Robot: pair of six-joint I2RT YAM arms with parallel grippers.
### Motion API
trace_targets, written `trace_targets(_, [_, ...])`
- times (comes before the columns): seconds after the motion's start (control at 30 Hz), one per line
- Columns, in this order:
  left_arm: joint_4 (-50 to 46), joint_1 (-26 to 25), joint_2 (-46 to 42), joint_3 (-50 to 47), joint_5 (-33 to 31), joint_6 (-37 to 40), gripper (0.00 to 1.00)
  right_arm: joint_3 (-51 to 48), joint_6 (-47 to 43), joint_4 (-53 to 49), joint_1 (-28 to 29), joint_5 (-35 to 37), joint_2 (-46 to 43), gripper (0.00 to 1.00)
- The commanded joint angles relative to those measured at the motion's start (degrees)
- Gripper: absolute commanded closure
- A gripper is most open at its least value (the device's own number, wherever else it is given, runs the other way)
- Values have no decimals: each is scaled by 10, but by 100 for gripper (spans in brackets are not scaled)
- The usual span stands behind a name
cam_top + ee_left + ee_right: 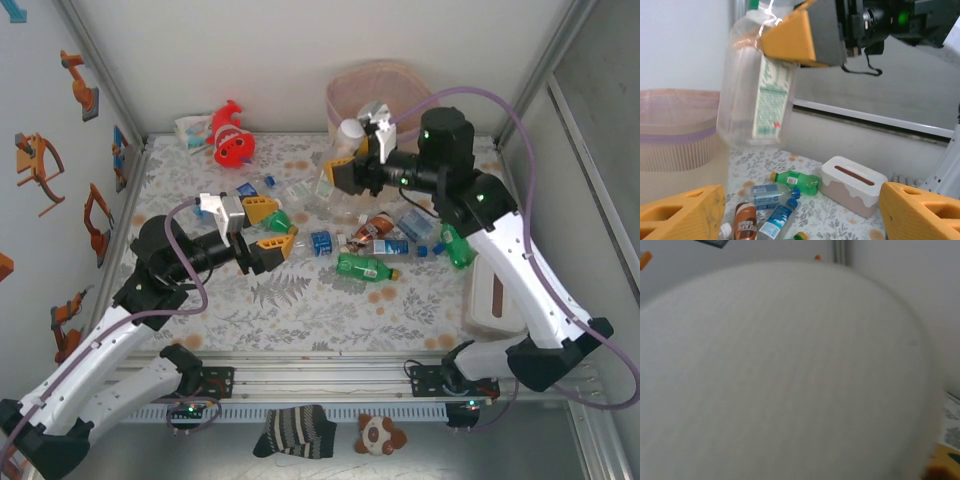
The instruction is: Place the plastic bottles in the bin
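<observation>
**Finding.** My right gripper (pixel 340 172) is clamped on the clear bottle (pixel 747 85). One yellow finger (pixel 790 37) presses on its shoulder just under the neck. The body hangs below the fingers, near the bin (pixel 675 125) and, I judge, short of its rim. The right wrist view is a white blur, so I cannot confirm the second finger's contact there.

My left gripper (pixel 272 228) stands spread and empty. Ahead of its fingers lie a green bottle (pixel 796 181), a brown bottle (pixel 745 220) and a blue-labelled bottle (pixel 775 222).

**Handling assessment.** The held bottle looks empty. It is thin-walled, smooth plastic with a green-and-white label, so I rate it light and springy, liable to dent and to swing or slip in so high a grip. For those lying ahead, I would take the mid-body across its width, not the cap.

**Materials.** The bin is stiff beige plastic, finely ribbed, with a translucent purple-edged liner.
</observation>
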Motion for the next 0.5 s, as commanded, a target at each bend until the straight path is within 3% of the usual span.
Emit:
trace_targets(0.0, [-12,3,-9,-13,-37,-5,20,48,18,-29,-33,78,25,55])
trace_targets(0.17, [-32,3,-12,-17,-58,-15,20,125,-2,-59,-89,145,83,55])
trace_targets(0.47, [-48,3,-16,-15,-32,-29,20,322,-45,-124,-153,226,252,55])
